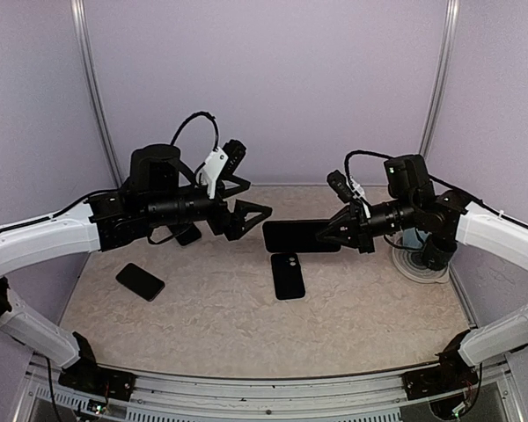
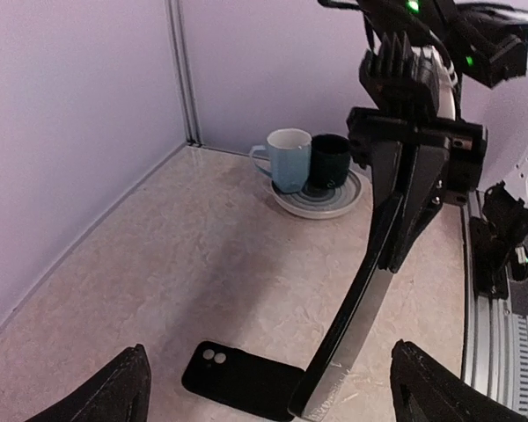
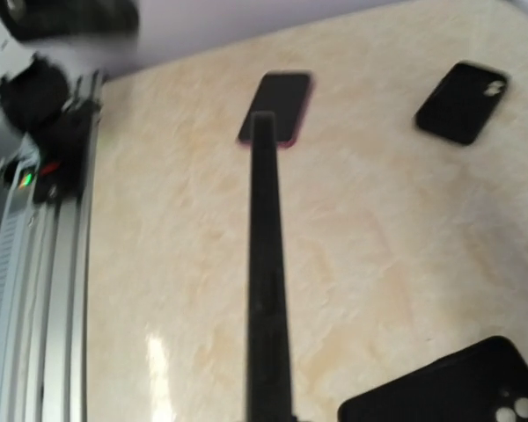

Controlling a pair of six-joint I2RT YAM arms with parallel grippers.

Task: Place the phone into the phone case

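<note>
Clamping phone (image 1: 295,236) level in right gripper (image 1: 332,237) above phone case (image 1: 288,275), probably offering it to left gripper; holding left gripper (image 1: 257,199) wide open left of phone case, likely to take phone over.

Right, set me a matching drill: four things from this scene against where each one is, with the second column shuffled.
Things
1. phone
2. phone case
3. second phone
4. pale blue mug

Places
A. flat on the table, far left
B. on the plate, beside the black mug
C. clamped in the right gripper
D. flat mid-table, camera cutout showing

Pairs: 1-C, 2-D, 3-A, 4-B
</note>
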